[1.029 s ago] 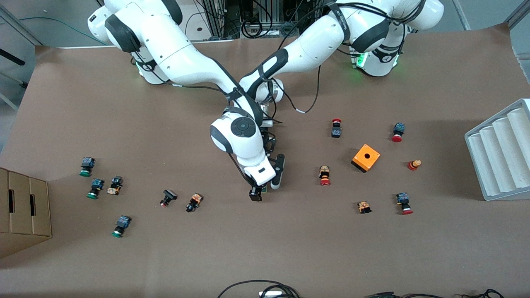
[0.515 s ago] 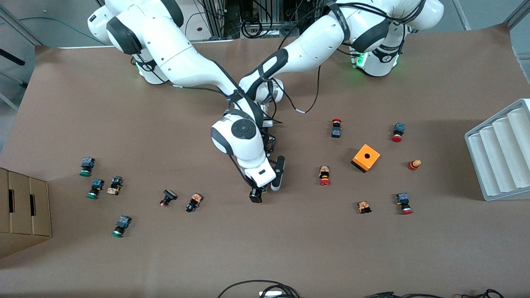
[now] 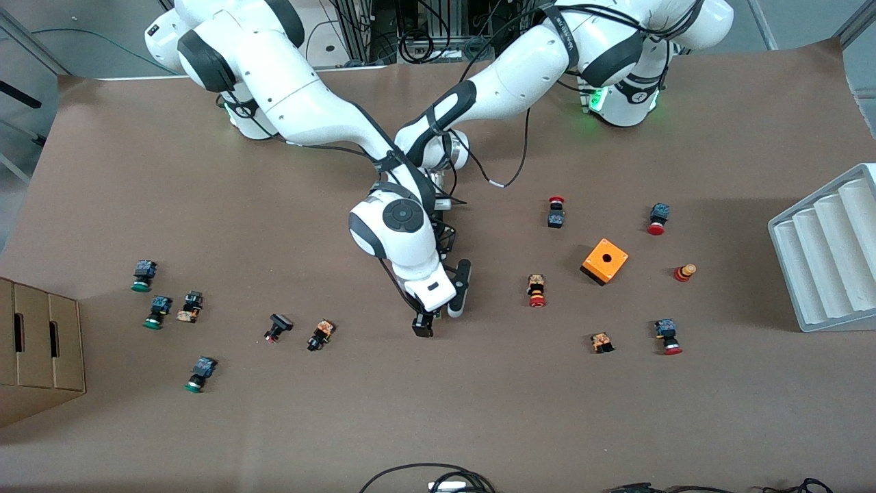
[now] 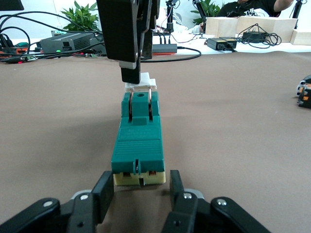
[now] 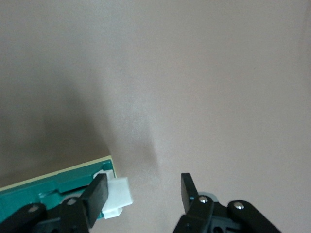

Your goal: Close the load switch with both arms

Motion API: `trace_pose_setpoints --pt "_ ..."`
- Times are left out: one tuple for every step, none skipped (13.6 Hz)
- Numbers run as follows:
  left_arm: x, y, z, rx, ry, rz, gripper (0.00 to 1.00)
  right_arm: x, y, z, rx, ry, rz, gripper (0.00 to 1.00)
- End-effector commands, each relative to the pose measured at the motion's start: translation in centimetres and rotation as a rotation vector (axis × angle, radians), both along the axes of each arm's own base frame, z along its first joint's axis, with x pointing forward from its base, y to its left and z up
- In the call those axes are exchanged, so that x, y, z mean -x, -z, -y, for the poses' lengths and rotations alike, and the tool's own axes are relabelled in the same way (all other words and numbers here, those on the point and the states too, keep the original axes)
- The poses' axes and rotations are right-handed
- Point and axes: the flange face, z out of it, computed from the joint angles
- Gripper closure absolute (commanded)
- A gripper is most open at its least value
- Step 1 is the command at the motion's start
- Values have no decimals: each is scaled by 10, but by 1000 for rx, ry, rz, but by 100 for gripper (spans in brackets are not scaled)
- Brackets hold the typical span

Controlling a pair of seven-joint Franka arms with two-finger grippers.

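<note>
The load switch (image 4: 138, 141) is a narrow green block that lies flat on the brown table, with a white sliding piece (image 4: 141, 83) at one end. My left gripper (image 4: 141, 178) is open, low on the table. Its jaws stand on either side of the switch's cream end with small gaps. My right gripper (image 5: 143, 187) is open over the other end, and one of its fingers (image 5: 97, 191) rests against the white piece (image 5: 118, 194). In the front view the right gripper (image 3: 426, 318) is at mid-table. The right arm's hand hides most of the switch and the left gripper there.
An orange box with a hole (image 3: 605, 261) and several red-capped push-buttons lie toward the left arm's end. Several green-capped buttons (image 3: 159, 311) and a cardboard box (image 3: 41, 349) are toward the right arm's end. A white ridged tray (image 3: 828, 253) stands at the table's edge.
The right arm's hand has edged very slightly over the switch. A green sliver seen beside its finger a second ago still shows. The left arm has not visibly moved.
</note>
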Motion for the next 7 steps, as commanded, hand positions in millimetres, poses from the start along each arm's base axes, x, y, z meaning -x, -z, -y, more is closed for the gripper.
trace_pose_setpoints --pt "-3 6 0 6 6 14 47 -12 11 1 -19 -2 17 31" --pt "-3 6 0 6 6 14 47 -12 12 1 -21 -3 19 31" --pt "-3 6 0 6 6 14 47 -12 13 1 -21 -3 19 31" --pt "-3 6 0 6 6 14 47 -12 13 1 -20 -5 19 31" --pt "-3 6 0 6 6 14 47 -12 13 1 -20 -5 19 31" --pt "-3 6 0 6 6 14 47 -11 14 1 -19 -5 18 31" --pt "-3 6 0 6 6 14 47 -11 15 1 -18 -5 17 31"
